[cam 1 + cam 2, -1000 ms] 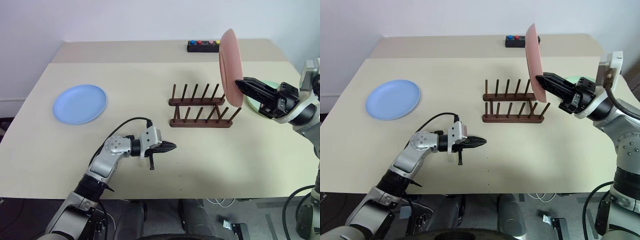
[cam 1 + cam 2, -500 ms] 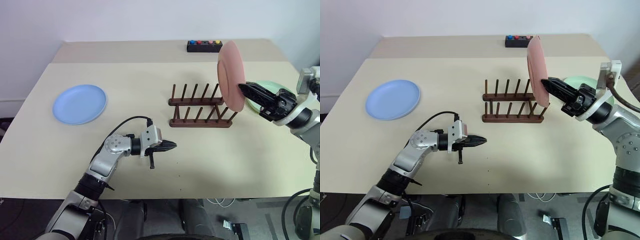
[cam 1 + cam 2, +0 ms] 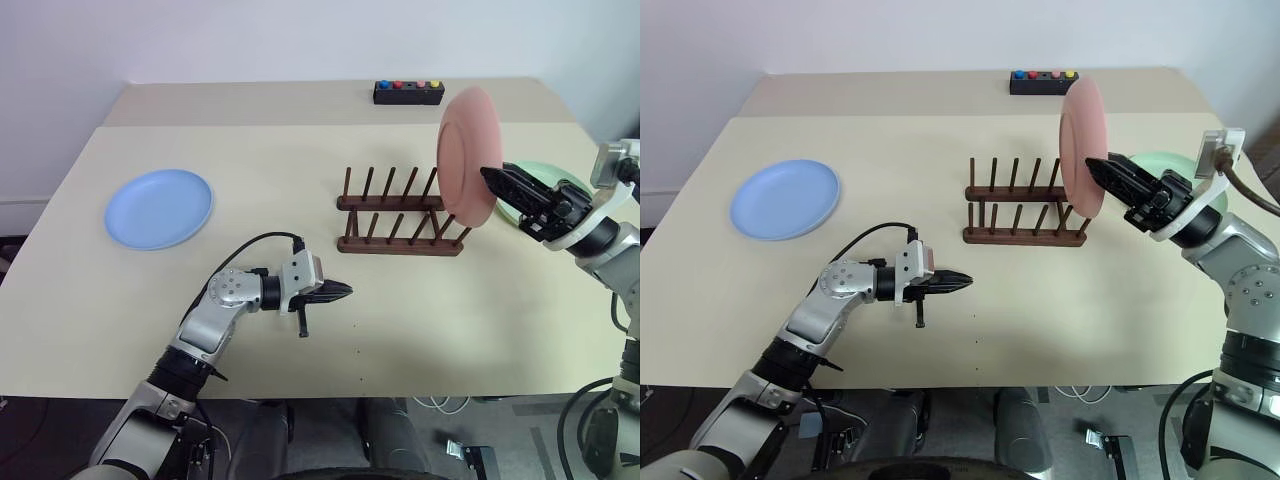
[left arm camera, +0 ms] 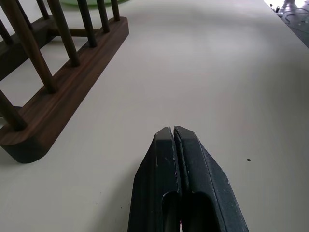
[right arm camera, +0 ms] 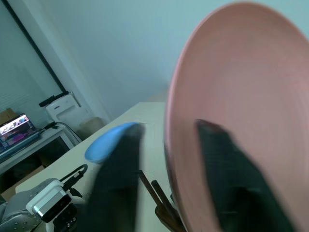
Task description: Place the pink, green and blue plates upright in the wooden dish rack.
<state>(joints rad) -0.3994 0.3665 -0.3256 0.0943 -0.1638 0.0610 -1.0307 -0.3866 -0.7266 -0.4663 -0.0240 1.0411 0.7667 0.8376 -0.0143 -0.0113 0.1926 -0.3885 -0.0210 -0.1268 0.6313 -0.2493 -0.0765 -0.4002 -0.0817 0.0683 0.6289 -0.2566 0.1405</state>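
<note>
- Left eye view: the pink plate (image 3: 467,154) stands on edge at the right end of the wooden rack (image 3: 398,215), its lower rim among the last pegs there.
- The right gripper (image 3: 492,178) reaches in from the right edge of the table (image 3: 300,150). In the right wrist view its two fingers (image 5: 118,188) stand apart with the plate rim between them, one on each face; a gap shows beside the rim, so a firm hold cannot be confirmed.
- The rack sits right of the table's centre, both peg rows running parallel to the far edge. Its other slots hold nothing.
- The green plate (image 3: 535,190) lies flat near the right edge, mostly hidden behind the right gripper.
- The blue plate (image 3: 159,207) lies flat near the left edge, well apart from the rack.
- The left gripper (image 3: 342,292) hovers low near the front edge, pointing toward the right. In the left wrist view its fingers (image 4: 166,174) are pressed together with nothing between them.
- A black box with coloured buttons (image 3: 408,92) sits at the far edge.
</note>
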